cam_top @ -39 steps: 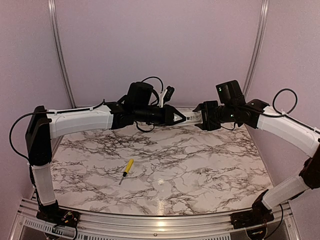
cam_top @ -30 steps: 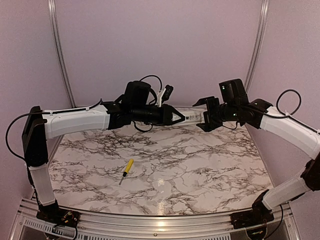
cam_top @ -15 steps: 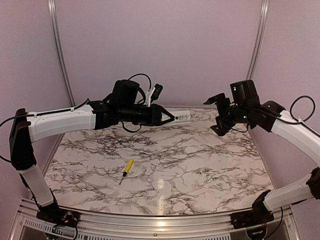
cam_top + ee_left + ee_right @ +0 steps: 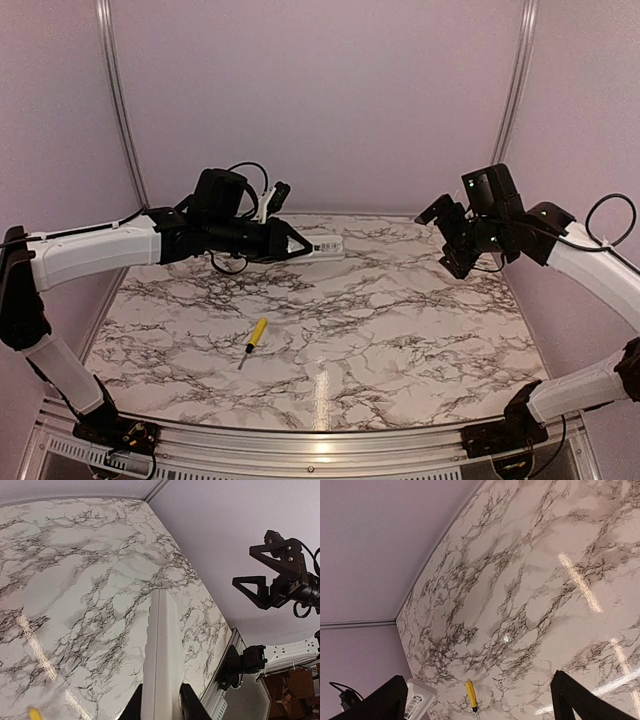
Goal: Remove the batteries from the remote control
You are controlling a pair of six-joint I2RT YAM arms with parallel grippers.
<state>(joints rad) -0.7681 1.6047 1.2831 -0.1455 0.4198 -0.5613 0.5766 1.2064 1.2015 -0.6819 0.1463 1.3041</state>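
Note:
The remote control [image 4: 325,244] is a white bar held level above the back of the table, and my left gripper [image 4: 297,243] is shut on its near end. In the left wrist view the remote control [image 4: 162,645] runs up between the two dark fingers [image 4: 192,707]. My right gripper [image 4: 440,238] hangs open and empty at the back right, well apart from the remote. Its wrist view shows the remote's labelled end [image 4: 419,698] at the lower left beside one finger [image 4: 382,702]. The batteries are hidden from every view.
A yellow-handled screwdriver [image 4: 256,336] lies on the marble table [image 4: 400,330] left of centre, also seen in the right wrist view [image 4: 471,694]. Lilac walls close in the back and sides. An aluminium rail [image 4: 320,445] runs along the near edge.
The right gripper let go of the remote's end, opened wide and drew back to the right. The left arm carried the remote to the left.

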